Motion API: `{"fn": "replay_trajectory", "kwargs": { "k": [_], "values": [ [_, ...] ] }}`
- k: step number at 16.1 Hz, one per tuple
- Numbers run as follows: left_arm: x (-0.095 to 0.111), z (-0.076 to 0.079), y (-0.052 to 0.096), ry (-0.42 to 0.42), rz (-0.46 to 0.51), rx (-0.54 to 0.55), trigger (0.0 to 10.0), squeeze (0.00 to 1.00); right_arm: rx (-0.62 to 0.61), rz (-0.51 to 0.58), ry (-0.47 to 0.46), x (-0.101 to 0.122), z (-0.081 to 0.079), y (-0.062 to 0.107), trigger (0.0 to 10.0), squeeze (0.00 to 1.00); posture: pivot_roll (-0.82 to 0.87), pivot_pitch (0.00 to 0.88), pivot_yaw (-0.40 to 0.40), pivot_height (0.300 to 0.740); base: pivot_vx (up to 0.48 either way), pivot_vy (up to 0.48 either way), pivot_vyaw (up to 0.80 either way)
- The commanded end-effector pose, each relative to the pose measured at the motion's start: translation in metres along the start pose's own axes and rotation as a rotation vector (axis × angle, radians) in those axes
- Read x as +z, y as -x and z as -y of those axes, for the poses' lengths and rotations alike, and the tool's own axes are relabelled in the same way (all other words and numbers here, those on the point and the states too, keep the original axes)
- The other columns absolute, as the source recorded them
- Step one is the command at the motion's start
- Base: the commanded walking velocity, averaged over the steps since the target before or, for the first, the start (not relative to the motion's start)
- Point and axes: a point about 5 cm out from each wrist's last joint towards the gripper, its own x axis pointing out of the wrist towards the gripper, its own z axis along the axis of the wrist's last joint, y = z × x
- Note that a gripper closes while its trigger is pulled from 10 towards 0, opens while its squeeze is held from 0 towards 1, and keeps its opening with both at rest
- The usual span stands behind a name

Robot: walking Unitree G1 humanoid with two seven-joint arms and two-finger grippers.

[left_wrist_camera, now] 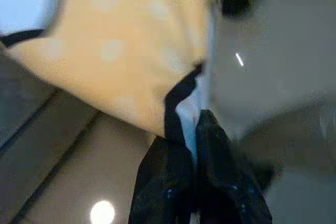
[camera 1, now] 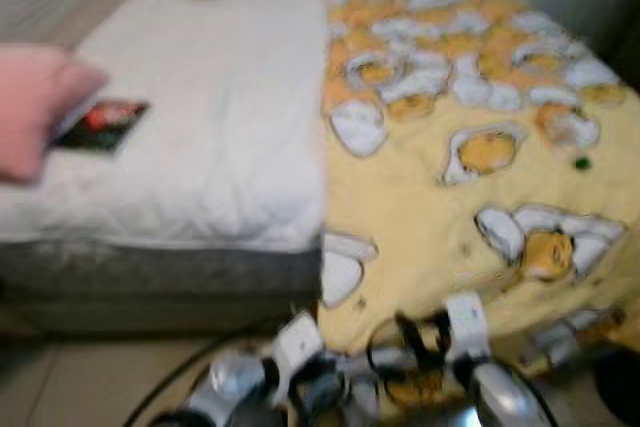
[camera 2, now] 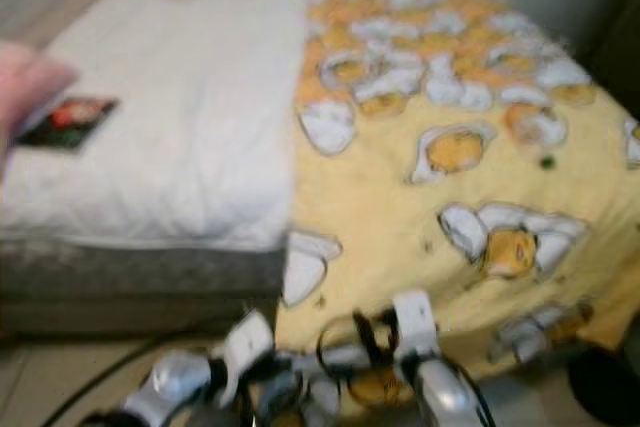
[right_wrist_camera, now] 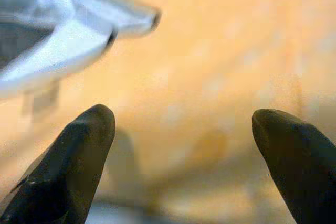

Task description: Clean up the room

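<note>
**A:** Yellow blanket [camera 1: 450, 217] draped over the right half of the bed [camera 1: 200, 147], hanging off the foot edge. Probably getting pulled straight?

**B:** Looks so. Left gripper [left_wrist_camera: 193, 129] pinched tight on the blanket's hem down by the floor [left_wrist_camera: 63, 182]. Right gripper [right_wrist_camera: 184, 124] spread wide, facing the fabric, gripping nothing. Pink pillow [camera 1: 35, 107] and a booklet [camera 1: 100, 125] parked on the white side.

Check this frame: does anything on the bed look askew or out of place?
Yes. The yellow patterned blanket covers only the right part of the bed, leaving the white mattress pad bare. A dark booklet lies loose on the pad beside a pink pillow. The left gripper pinches the blanket's edge; the right gripper is open beside it.
</note>
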Motion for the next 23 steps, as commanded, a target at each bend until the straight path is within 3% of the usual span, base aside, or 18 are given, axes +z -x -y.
{"fn": "replay_trajectory", "kwargs": {
  "k": [1,5,7,9,10,13,14,15,16,20,23],
  "values": [
    [-0.001,0.002,-0.002,-0.079,-0.067,-0.063,10.0,0.0,-0.021,-0.008,0.005,-0.002,0.008,0.004,10.0,0.0,-0.05,0.0,-0.037,0.74,0.0,0.0,0.0],
    [-0.003,0.004,-0.006,-0.057,-0.12,-0.066,10.0,0.0,-0.019,-0.017,0.011,-0.004,0.009,0.003,10.0,0.0,-0.04,0.0,-0.04,0.74,0.0,0.0,0.0],
    [-0.006,0.019,-0.007,0.127,-0.096,-0.27,10.0,0.0,0.0,-0.021,0.015,-0.004,0.007,0.003,10.0,0.0,-0.05,0.0,-0.037,0.74,0.0,0.0,0.0],
    [-0.004,0.023,-0.008,0.196,-0.068,-0.324,10.0,0.0,0.004,-0.031,0.016,-0.006,0.008,0.004,10.0,0.0,-0.05,0.0,-0.038,0.74,0.0,0.0,0.0],
    [-0.004,0.027,-0.009,0.204,-0.063,-0.362,10.0,0.0,0.007,-0.04,0.019,-0.008,0.008,0.005,10.0,0.0,-0.05,0.0,-0.039,0.74,0.0,0.0,0.0],
    [-0.001,0.025,-0.012,0.101,-0.076,-0.295,10.0,0.0,0.007,-0.05,0.024,-0.01,0.009,0.005,10.0,0.0,-0.05,0.0,-0.039,0.74,0.0,0.0,0.0],
    [0.0,0.019,-0.011,0.091,-0.079,-0.245,10.0,1.0,0.008,-0.053,0.026,-0.01,0.01,0.004,10.0,0.0,-0.05,0.0,-0.044,0.74,0.0,0.0,0.0],
    [0.001,0.015,-0.01,0.092,-0.079,-0.213,10.0,1.0,0.01,-0.057,0.027,-0.01,0.01,0.003,10.0,0.0,-0.05,0.0,-0.043,0.74,0.0,0.0,0.0],
    [0.0,0.011,-0.008,0.114,-0.073,-0.185,10.0,0.0,0.014,-0.061,0.031,-0.01,0.01,0.002,10.0,0.0,-0.04,0.0,-0.041,0.74,0.0,0.0,0.0],
    [0.003,-0.033,0.015,0.184,0.0,0.147,10.0,0.0,0.012,-0.075,0.035,-0.013,0.012,0.001,10.0,0.0,-0.02,0.0,-0.04,0.74,0.0,0.0,0.0],
    [0.012,-0.05,0.028,0.22,0.098,0.186,10.0,0.0,0.007,-0.083,0.039,-0.014,0.013,-0.001,10.0,0.0,0.0,0.0,-0.04,0.74,0.0,0.0,0.0]
  ]
}}
